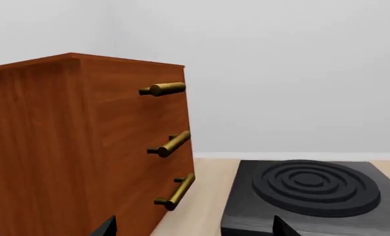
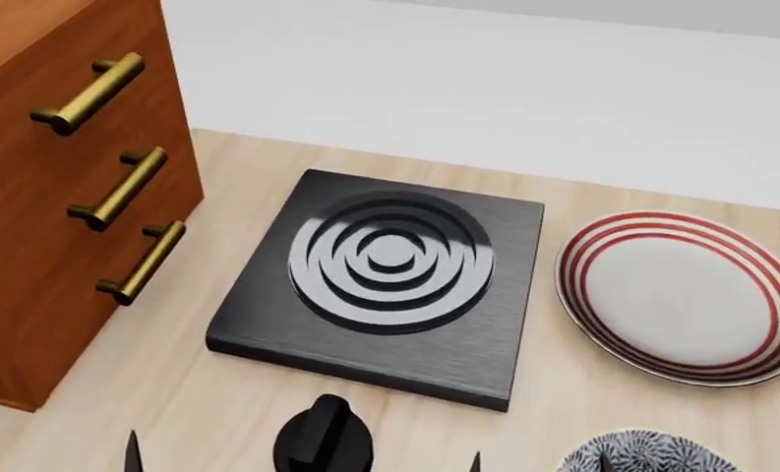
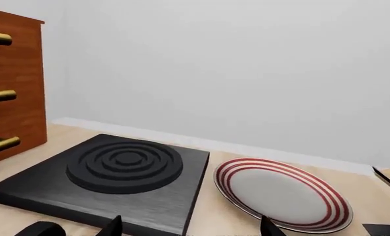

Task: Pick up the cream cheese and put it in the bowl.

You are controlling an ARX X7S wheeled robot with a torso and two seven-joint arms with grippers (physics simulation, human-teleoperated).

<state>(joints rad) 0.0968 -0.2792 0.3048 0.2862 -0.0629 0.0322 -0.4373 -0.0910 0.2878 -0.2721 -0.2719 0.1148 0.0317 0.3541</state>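
Cream cheese is nowhere to be seen in any of the three views, so which way it lies from either gripper, how its long axis runs, and which arm is nearer cannot be told. Of the deep round bowl (image 2: 641, 451) with its black-and-white floral pattern, only a sliver of rim shows at the bottom edge of the head view, toward the robot's right, near the flat white plate with red rings (image 2: 683, 296).

On the pale wooden table (image 2: 193, 403) sits a black square stove slab with raised concentric rings (image 2: 387, 275), between the plate and a reddish-brown wooden cabinet with three brass bar handles (image 2: 48, 187). A black knob (image 2: 322, 433) stands just in front of the slab.

Only dark fingertips of the left gripper (image 1: 195, 228) and the right gripper (image 3: 189, 227) poke into their wrist views; each pair stands well apart with nothing between, so both look released and empty.

My judgement: the search comes first, since the box probably lies nearer the robot, below what the head camera takes in.
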